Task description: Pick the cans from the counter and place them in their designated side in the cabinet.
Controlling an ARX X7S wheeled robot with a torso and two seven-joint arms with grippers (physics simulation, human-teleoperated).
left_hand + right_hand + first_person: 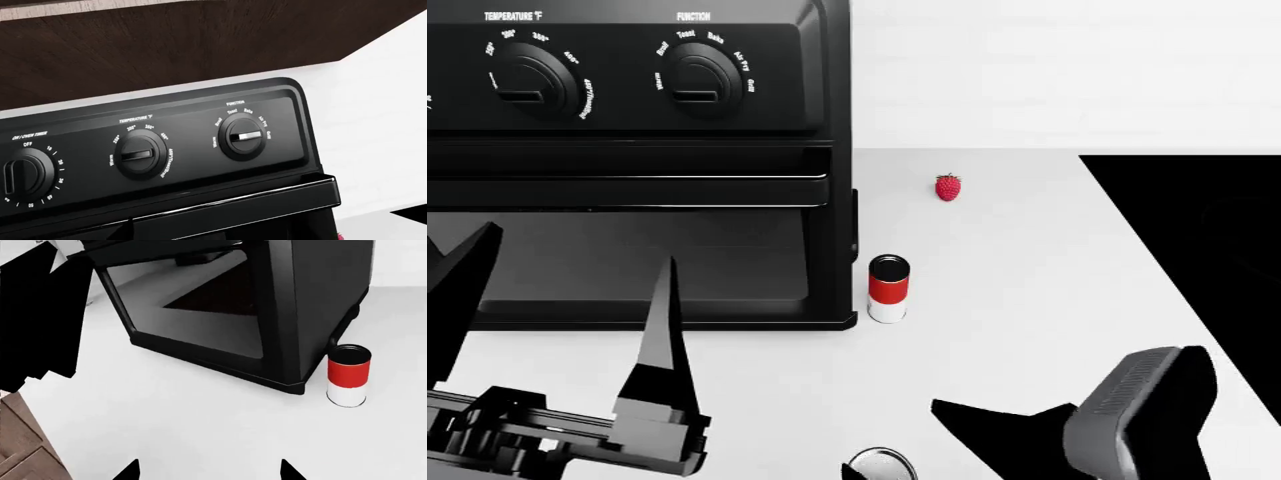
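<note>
Fingers of the left gripper (pixel 567 330) were spread wide in the head view, two dark blades standing well apart with nothing between them, above the counter (pixel 1028 300) in front of the toaster oven (pixel 627 160). Only the two fingertips (pixel 130 471) of the right gripper (pixel 207 472) were seen in the right wrist view, set apart with bare counter between them, so that hand was judged parted and empty as well; in the head view it was seen as a dark grey block low at the right.

Further out, the slimmer red-over-white can (pixel 888 288) was seen standing upright on the counter, just beside the oven's front right corner and well apart from both grippers. The silver lid of the wider can (pixel 881 466) was cut by the lower edge of the head view, between the two arms; its body could not be made out. A strawberry (pixel 948 187) lay farther back, near the black cooktop (pixel 1201 230).

No can was held, and the cabinet's inside was not shown; only dark wood (pixel 167 45) was seen above the oven dials in the left wrist view. The task was therefore judged barely begun: both cans remained to be picked up and placed.
</note>
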